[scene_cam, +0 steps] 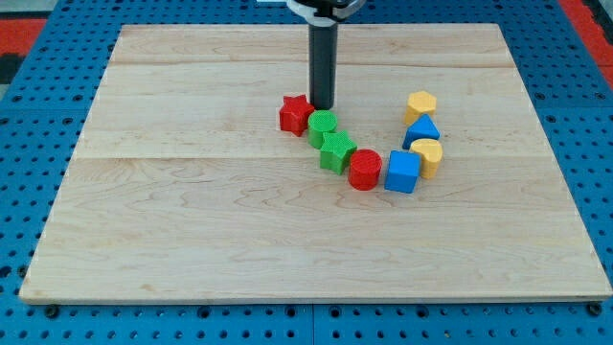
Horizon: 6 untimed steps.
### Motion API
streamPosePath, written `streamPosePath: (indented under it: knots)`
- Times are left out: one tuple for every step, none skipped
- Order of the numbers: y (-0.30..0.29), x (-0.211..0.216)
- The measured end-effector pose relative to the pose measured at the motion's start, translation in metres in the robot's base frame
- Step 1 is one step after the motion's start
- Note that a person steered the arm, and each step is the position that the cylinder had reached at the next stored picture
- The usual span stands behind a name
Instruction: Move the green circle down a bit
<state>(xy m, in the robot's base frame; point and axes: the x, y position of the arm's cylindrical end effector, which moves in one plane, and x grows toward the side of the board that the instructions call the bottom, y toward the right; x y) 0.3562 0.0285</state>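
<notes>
Nearest you, the red cylinder [364,170] and green star [337,151] crowd below the green circle [323,124] mid-tabletop [192,240], so your gripperless rod tip [322,105], just above it, may shove them along.

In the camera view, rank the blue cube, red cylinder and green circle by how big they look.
1. Blue cube, largest.
2. Red cylinder.
3. Green circle, smallest, though it sits farther up the view and my tip stands just above it, so the last two are close.
</notes>
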Motion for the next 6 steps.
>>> streamPosePath:
  knots:
    - [0.028, 0.0]
    - [0.023, 0.01]
    - [0.002, 0.029]
    - [-0.015, 0.047]
    - [-0.016, 0.049]
    - [-0.007, 0.044]
